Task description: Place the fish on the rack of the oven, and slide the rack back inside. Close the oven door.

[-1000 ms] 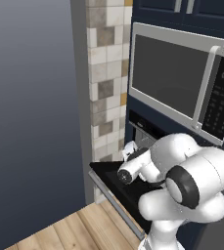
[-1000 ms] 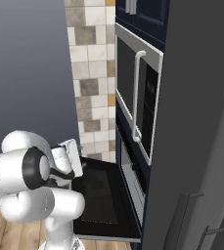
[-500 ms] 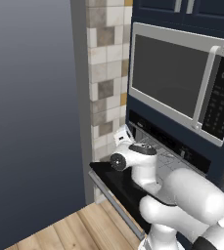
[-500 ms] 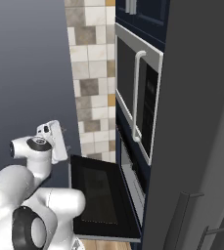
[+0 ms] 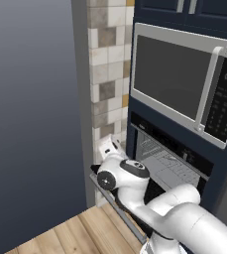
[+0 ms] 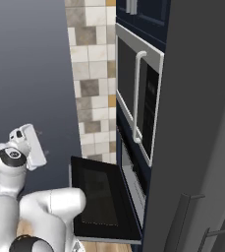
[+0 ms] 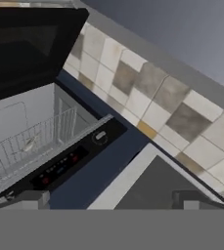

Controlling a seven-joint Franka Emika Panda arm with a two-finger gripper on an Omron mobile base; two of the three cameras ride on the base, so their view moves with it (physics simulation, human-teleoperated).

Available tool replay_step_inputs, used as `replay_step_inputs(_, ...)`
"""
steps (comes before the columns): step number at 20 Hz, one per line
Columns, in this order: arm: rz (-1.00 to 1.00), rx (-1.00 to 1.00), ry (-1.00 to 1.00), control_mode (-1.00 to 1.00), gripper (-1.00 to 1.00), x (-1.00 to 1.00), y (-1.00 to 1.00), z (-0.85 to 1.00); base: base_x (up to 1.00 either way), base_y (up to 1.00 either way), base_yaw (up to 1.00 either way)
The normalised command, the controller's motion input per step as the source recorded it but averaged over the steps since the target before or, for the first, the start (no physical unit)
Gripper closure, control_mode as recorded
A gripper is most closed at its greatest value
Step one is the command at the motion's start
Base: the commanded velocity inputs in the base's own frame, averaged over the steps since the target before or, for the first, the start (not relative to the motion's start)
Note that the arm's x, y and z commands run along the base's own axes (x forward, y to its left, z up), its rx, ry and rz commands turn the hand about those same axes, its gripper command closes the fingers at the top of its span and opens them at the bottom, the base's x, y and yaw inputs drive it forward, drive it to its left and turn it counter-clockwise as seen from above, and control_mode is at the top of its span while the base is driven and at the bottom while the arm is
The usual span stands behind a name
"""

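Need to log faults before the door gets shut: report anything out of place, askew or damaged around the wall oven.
Nothing looks damaged or spilled. The wide black glass oven door hangs fully open and level. The silver wire rack sits inside the pale cavity with a small grey-silver fish lying on it. The robot's gripper hovers left of the door.

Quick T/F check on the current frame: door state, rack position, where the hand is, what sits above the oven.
1. The oven door is shut. False: it hangs open, lying flat.
2. The rack sits inside the oven. True.
3. The hand is gripping the door handle. False: it is raised to the left of the door, touching nothing.
4. A silver-framed microwave sits above the oven. True.
5. The fish lies on the door. False: the hand view shows a small grey shape on the rack, apparently the fish.
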Motion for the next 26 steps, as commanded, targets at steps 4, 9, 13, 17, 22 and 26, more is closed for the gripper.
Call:
replay_step_inputs(4,0.0,-0.13,0.0,-1.0,-1.0,-0.07,0.94,-0.03,0.0,0.0,0.0)
replay_step_inputs(9,-0.05,-0.13,0.0,-1.0,-1.0,0.01,0.83,-0.26,0.0,0.0,0.0)
replay_step_inputs(13,-0.1,-0.13,0.0,-1.0,-1.0,0.0,0.78,-0.48,0.0,0.0,0.0)
replay_step_inputs(17,-0.11,-0.14,0.0,-1.0,-1.0,0.0,0.68,-0.68,0.0,0.0,0.0)
replay_step_inputs(22,-0.11,-0.14,0.0,-1.0,-1.0,0.0,0.41,-0.94,0.0,0.0,0.0)
replay_step_inputs(26,-0.12,-0.15,0.02,-1.0,-1.0,0.13,0.25,-1.0,0.0,0.0,0.0)
